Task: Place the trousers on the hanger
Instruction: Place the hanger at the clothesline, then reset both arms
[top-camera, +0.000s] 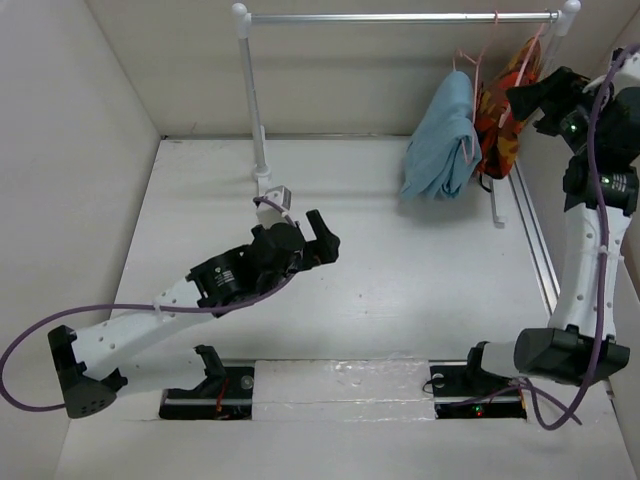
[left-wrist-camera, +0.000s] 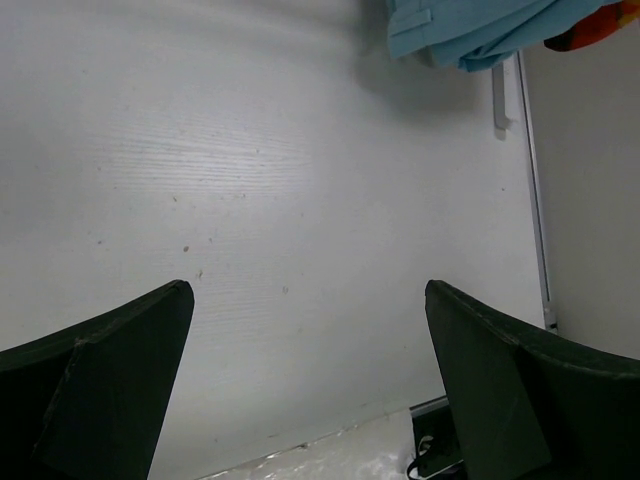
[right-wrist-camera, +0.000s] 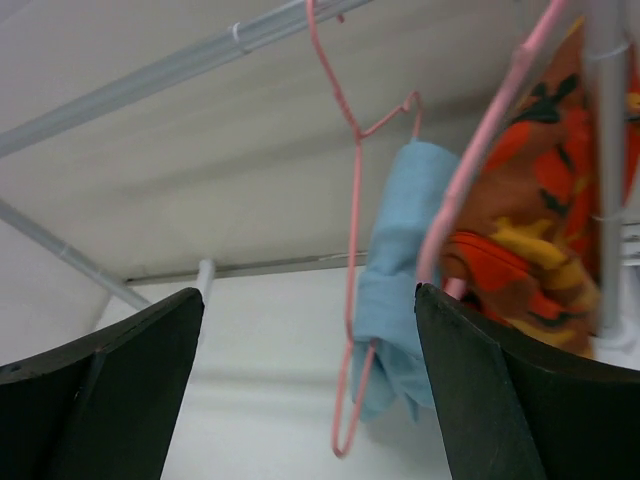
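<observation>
Plainly, trousers (top-camera: 441, 140) hang on hanger (right-wrist-camera: 353, 200) (hooked over rail (top-camera: 400, 17)); right pincer (right-wrist-camera: 308, 380) gapes.

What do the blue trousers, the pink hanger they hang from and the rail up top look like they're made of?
Trousers: soft woven cloth, matte sky blue; they drape in loose folds. Hanger: thin, smooth and pink, bent like wire; probably coated metal, possibly plastic. Rail: straight silvery tube with a dull sheen, likely metal.

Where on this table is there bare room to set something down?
Bare tabletop lies between the left gripper and the trousers, and left of the rack post. Crowded: the far right corner, where trousers, patterned garment and right gripper bunch.
</observation>
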